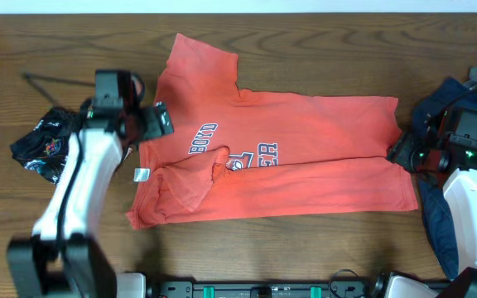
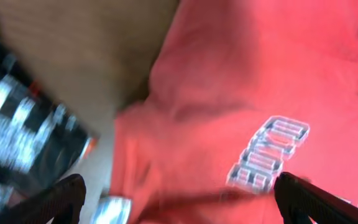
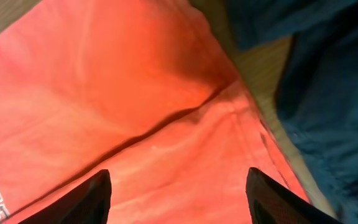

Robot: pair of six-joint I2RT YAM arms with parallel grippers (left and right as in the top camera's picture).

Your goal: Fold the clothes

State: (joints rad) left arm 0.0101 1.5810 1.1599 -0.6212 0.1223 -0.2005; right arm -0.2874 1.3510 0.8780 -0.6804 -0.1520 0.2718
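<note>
The red T-shirt lay across the table, one long fold in and a sleeve tucked: perhaps halfway there. Left gripper and right gripper hovered at either end, fingers spread, empty. Black garment and navy garment sat unfolded.

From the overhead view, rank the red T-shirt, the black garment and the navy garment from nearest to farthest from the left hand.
1. red T-shirt: the left hand is right at its left edge, by the sleeve.
2. black garment: a short way off, at the left of the view.
3. navy garment: far right of the view, beyond the whole shirt.
</note>
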